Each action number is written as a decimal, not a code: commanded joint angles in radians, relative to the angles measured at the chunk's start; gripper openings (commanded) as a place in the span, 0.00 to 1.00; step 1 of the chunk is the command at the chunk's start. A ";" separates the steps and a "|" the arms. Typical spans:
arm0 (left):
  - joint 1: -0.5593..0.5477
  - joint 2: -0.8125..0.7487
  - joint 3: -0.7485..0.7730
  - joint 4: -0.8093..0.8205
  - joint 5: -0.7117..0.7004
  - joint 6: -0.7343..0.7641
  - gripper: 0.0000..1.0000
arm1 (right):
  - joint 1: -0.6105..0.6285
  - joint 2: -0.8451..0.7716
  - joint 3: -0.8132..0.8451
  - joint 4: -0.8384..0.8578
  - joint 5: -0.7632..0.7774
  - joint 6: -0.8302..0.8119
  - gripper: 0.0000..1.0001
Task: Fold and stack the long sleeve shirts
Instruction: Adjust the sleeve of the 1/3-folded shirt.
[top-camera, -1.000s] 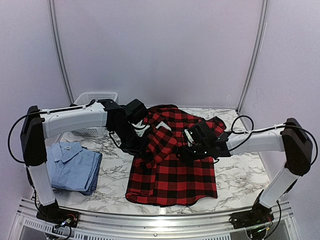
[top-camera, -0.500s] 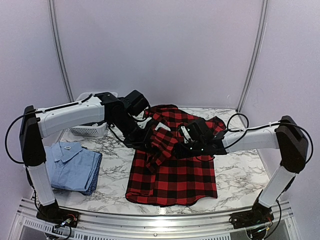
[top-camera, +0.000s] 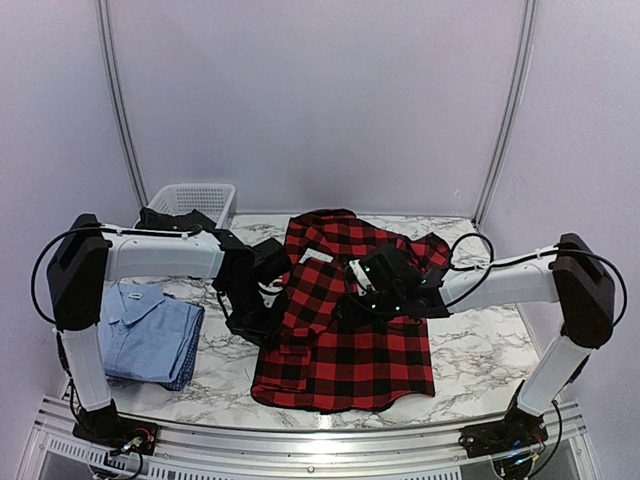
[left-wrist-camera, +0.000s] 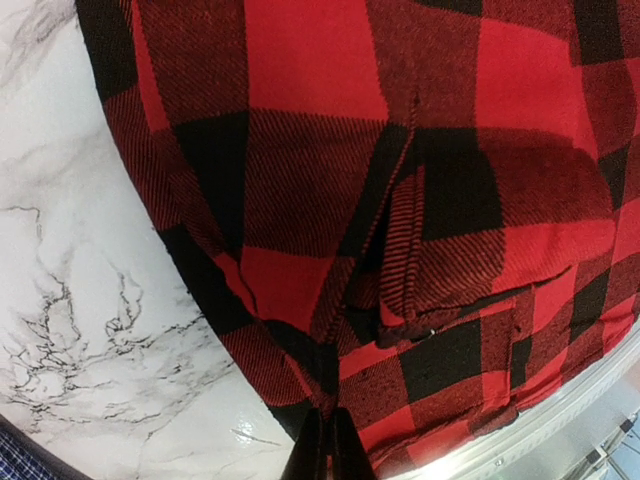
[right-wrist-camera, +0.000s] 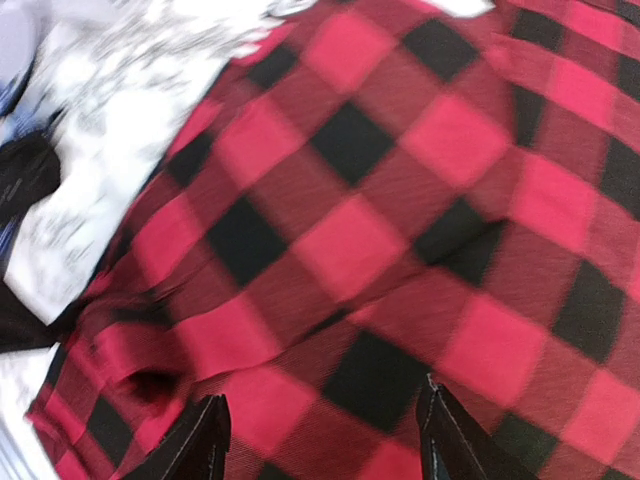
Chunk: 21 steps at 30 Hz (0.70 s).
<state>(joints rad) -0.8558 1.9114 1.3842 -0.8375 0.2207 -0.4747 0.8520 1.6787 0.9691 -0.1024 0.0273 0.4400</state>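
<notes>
The red-and-black flannel shirt lies spread on the marble table, its left side folded over the body. It fills the left wrist view and the right wrist view. My left gripper is down at the shirt's left edge, shut on a pinch of the flannel. My right gripper hovers over the shirt's middle, open and empty. The light blue collared shirt lies folded at the near left. No white lettering shows.
A white mesh basket stands at the back left with something dark in it. Bare marble table shows right of the flannel. A metal rail runs along the near edge.
My left gripper has come down and toward the near left with the flannel in it. The raised fold now lies flat on the shirt. My right gripper shifted slightly left.
</notes>
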 joint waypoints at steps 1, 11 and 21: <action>-0.003 0.003 0.046 0.019 -0.036 0.013 0.02 | 0.071 -0.006 0.014 0.046 -0.006 -0.035 0.58; -0.003 0.000 0.046 0.032 -0.024 0.009 0.02 | 0.158 0.077 0.074 0.095 -0.093 -0.058 0.51; -0.003 -0.002 0.042 0.040 -0.011 0.011 0.02 | 0.160 0.154 0.056 0.189 -0.185 0.029 0.42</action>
<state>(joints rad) -0.8566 1.9114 1.4166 -0.8120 0.2016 -0.4713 1.0061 1.8057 1.0161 0.0154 -0.1089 0.4263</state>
